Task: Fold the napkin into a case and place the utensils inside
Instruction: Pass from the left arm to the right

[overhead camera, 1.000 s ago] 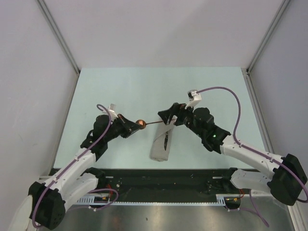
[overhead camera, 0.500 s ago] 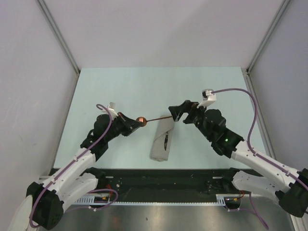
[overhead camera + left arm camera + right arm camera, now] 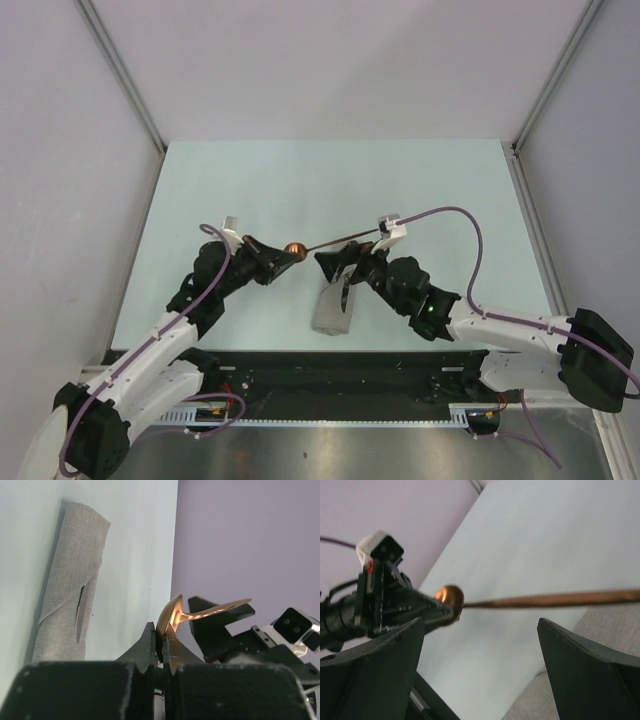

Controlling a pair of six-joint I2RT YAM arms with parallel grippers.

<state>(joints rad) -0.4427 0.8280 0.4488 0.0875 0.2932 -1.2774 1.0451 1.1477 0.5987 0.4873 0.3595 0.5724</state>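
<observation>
The napkin (image 3: 333, 305) lies folded into a narrow case near the table's front, also in the left wrist view (image 3: 70, 575). The silver knife (image 3: 343, 294) sits in its slit (image 3: 82, 608). My left gripper (image 3: 284, 254) is shut on the copper bowl of the spoon (image 3: 293, 250) and holds it above the table, with the handle (image 3: 350, 238) pointing right. My right gripper (image 3: 335, 264) is open and empty, just under the handle above the napkin's far end. In the right wrist view the spoon handle (image 3: 560, 600) crosses above my open fingers (image 3: 590, 670), and the bowl (image 3: 451, 597) sits in the left gripper (image 3: 432, 607).
The pale green table (image 3: 300, 180) is walled by grey panels at the left, back and right. A black rail (image 3: 340, 370) runs along the near edge by the arm bases.
My right gripper has moved from the handle's far end down and left, to just under the handle over the napkin. The left gripper has kept hold of the spoon bowl, almost still.
</observation>
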